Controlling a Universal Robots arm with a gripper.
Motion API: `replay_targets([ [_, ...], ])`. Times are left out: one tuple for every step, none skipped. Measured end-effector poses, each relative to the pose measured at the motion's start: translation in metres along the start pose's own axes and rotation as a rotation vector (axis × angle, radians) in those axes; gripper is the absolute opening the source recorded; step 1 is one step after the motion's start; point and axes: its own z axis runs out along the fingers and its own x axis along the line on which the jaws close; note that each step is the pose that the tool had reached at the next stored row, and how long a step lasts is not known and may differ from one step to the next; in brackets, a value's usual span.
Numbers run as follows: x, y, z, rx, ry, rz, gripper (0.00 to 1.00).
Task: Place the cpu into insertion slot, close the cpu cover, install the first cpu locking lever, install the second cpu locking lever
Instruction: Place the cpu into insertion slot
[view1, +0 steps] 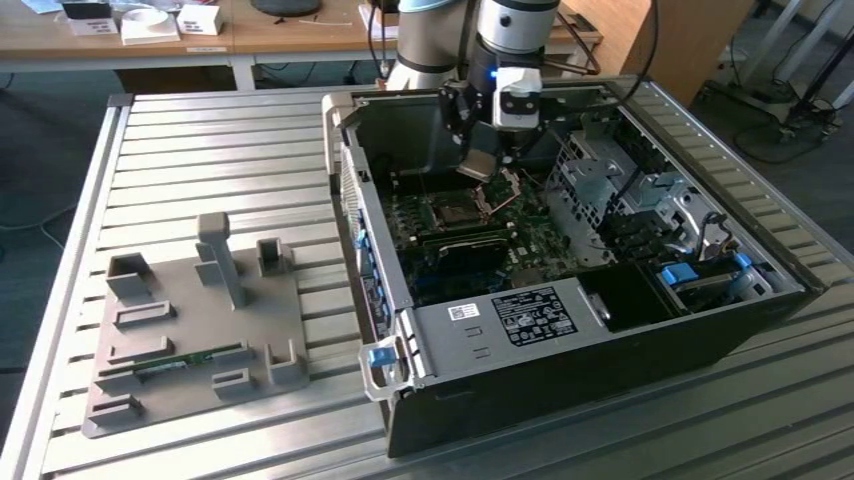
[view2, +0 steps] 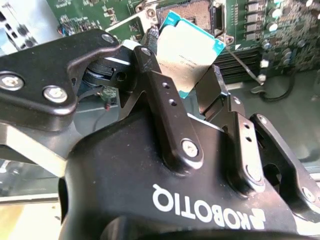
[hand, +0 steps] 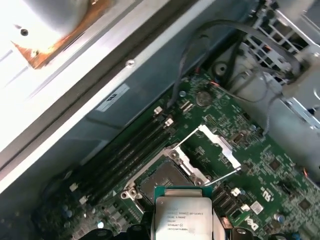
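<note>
Second wrist view: the end effector (view2: 182, 75) is closed on the cpu (view2: 189, 42), with a finger (view2: 150, 67) against each of two opposite edges. The cpu hangs tilted above the slot (view2: 187, 12), which lies uncovered. First wrist view: the cover (hand: 220, 142) stands swung up beside the slot, with a lever (hand: 225, 176) next to it. Exterior view: the arm reaches into the open case (view1: 601, 380) on the table (view1: 200, 150).

A wooden desk (view1: 267, 35) stands behind the ribbed metal table (view1: 200, 130).
</note>
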Motion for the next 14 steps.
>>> replay_targets([
  [0.0000, 0.0000, 0.0000, 0.0000, -0.0015, 0.019, 0.54],
  [0.0000, 0.0000, 0.0000, 0.0001, -0.0028, 0.037, 0.54],
  [0.0000, 0.0000, 0.0000, 0.0000, -0.0041, 0.053, 0.54],
  [0.0000, 0.0000, 0.0000, 0.0000, -0.0051, 0.068, 0.54],
  [0.0000, 0.0000, 0.0000, 0.0000, -0.0064, 0.084, 0.54],
  [0.0000, 0.0000, 0.0000, 0.0000, -0.0077, 0.101, 0.54],
  [0.0000, 0.0000, 0.0000, 0.0000, -0.0090, 0.119, 0.54],
  [0.0000, 0.0000, 0.0000, 0.0000, -0.0104, 0.137, 0.54],
  [0.0000, 0.0000, 0.0000, -0.0001, -0.0118, 0.156, 0.54],
  [0.0000, 0.0000, 0.0000, 0.0000, -0.0132, 0.173, 0.54],
  [0.0000, 0.0000, 0.0000, -0.0001, -0.0145, 0.191, 0.54],
  [0.0000, 0.0000, 0.0000, -0.0001, -0.0158, 0.209, 0.54],
  [0.0000, 0.0000, 0.0000, -0.0001, -0.0171, 0.226, 0.54],
  [0.0000, 0.0000, 0.0000, -0.0001, -0.0185, 0.244, 0.54],
])
